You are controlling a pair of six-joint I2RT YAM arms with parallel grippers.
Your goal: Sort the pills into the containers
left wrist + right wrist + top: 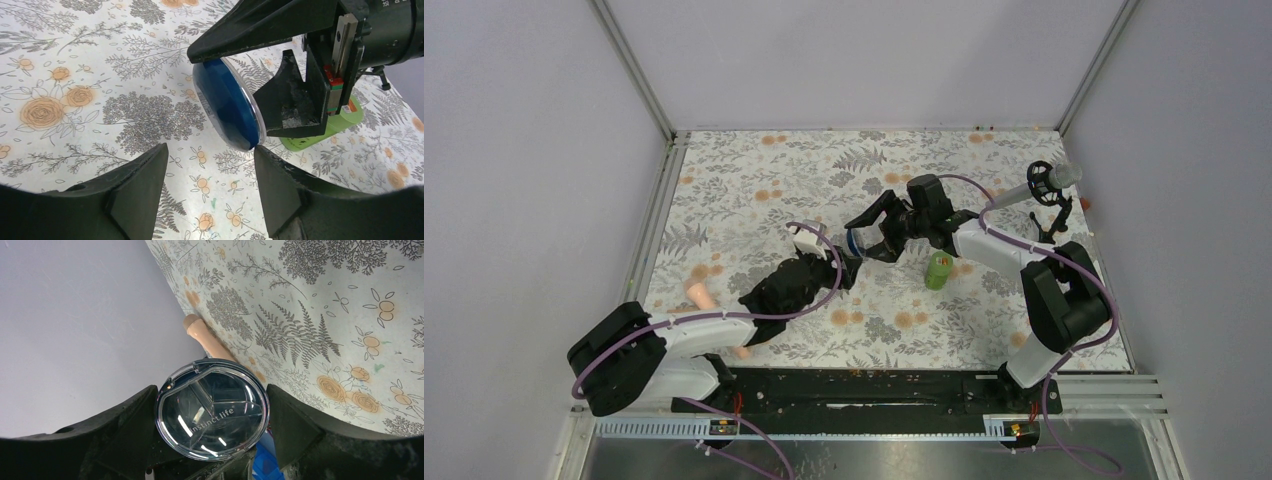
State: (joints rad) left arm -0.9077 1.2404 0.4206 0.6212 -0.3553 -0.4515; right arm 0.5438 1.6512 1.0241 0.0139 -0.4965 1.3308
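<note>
Right wrist view: right tool (213,405) is clenched on the dark-blue jar (225,105), a finger on each side of its clear lid. The jar is off the surface (754,180) and tipped on edge (blue bottom toward the left arm). Left tool (210,155) is released, jaws spread just below the jar with nothing between them; my guess is a handover or a lid twist. Green bottle (938,270) stands upright just beside the right arm. Peach-pink rod (699,293) lies well apart near the left edge, with the left arm between it and the jar. A microphone stand (1046,185) sits far right.
</note>
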